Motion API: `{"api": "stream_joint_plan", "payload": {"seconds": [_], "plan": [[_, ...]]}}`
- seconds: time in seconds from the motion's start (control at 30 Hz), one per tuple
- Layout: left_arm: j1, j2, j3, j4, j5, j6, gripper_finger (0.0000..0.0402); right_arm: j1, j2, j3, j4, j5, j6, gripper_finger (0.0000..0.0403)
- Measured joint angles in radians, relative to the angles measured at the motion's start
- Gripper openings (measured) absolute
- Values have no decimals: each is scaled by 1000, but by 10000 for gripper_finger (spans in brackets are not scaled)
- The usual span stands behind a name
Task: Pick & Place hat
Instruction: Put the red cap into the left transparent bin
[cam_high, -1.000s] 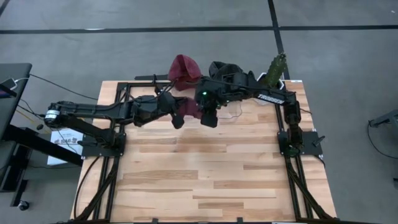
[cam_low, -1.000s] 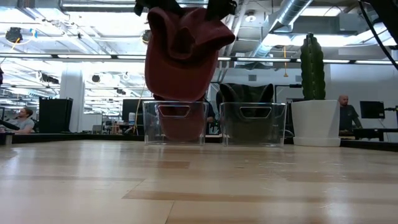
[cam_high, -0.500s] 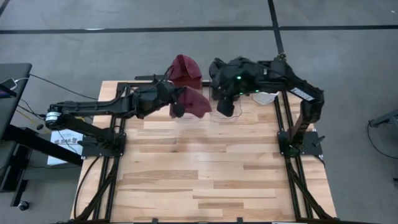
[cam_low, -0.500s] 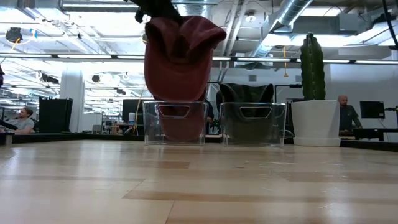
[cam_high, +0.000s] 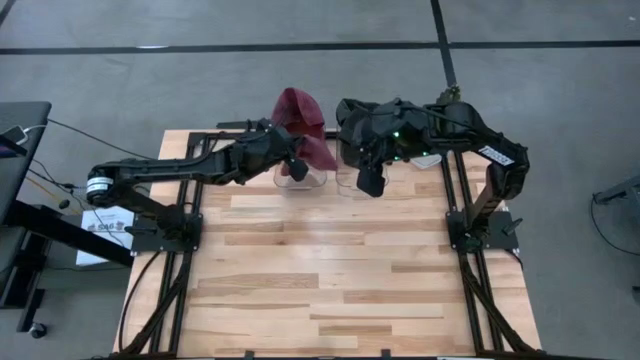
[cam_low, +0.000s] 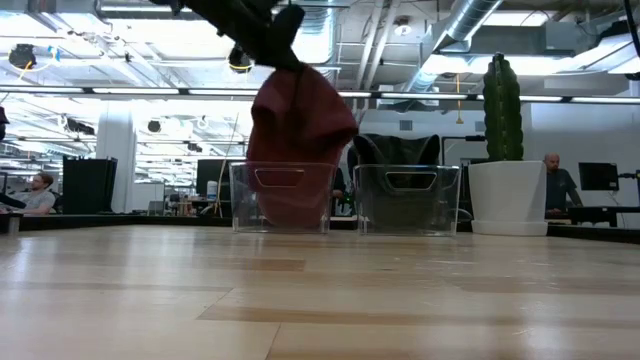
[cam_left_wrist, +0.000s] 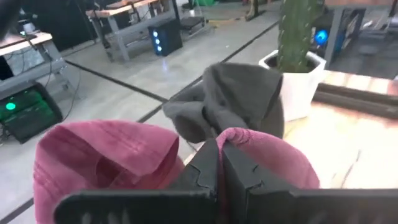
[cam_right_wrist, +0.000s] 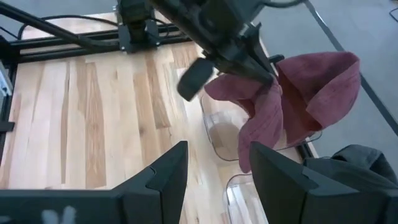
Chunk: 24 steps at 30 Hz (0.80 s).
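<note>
The maroon hat (cam_high: 312, 152) is soft cloth, light and floppy, and it hangs in loose folds from a single pinch point, so it should sag and swing as it is carried and collapse on release. A pinch on a doubled fold near the crown, as now, looks safer than the thin edge, which could slip free (the fabric offers no stiff part to hold). It is a dusty red, creased, drooping like a small sack.

The left gripper (cam_high: 296, 160) has its jaws closed on the maroon hat, holding it at about 12 o'clock on the table (cam_high: 340, 280), directly over the left clear bin (cam_low: 281, 197). In the low view its lower end dips to the bin's rim. A second red cloth (cam_high: 296, 105), apparently another hat, lies just beyond at 12 o'clock.

The right gripper (cam_high: 368, 178) hovers beside it toward 1 o'clock, over the right clear bin (cam_low: 407, 199), jaws apart and empty. A dark grey hat (cam_left_wrist: 233, 99) sits there, with a potted cactus (cam_low: 502, 110) further right.
</note>
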<state>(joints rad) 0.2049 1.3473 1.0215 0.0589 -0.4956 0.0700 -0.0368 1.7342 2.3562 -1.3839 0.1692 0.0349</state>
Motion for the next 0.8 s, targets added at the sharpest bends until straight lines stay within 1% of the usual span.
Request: {"api": "stream_joint_plan", "payload": {"seconds": [0.27,0.43,0.6,0.8], "plan": [[36,18,-43,5,1,-26,6,4,5,0,0,3,0,162],[81,17,-88,28,0,-62,7,4,5,0,0,4,0,160],[141,17,-156,109,5,-99,6,4,5,0,4,4,0,161],[211,17,-215,260,73,-113,6,4,5,0,8,18,0,161]]}}
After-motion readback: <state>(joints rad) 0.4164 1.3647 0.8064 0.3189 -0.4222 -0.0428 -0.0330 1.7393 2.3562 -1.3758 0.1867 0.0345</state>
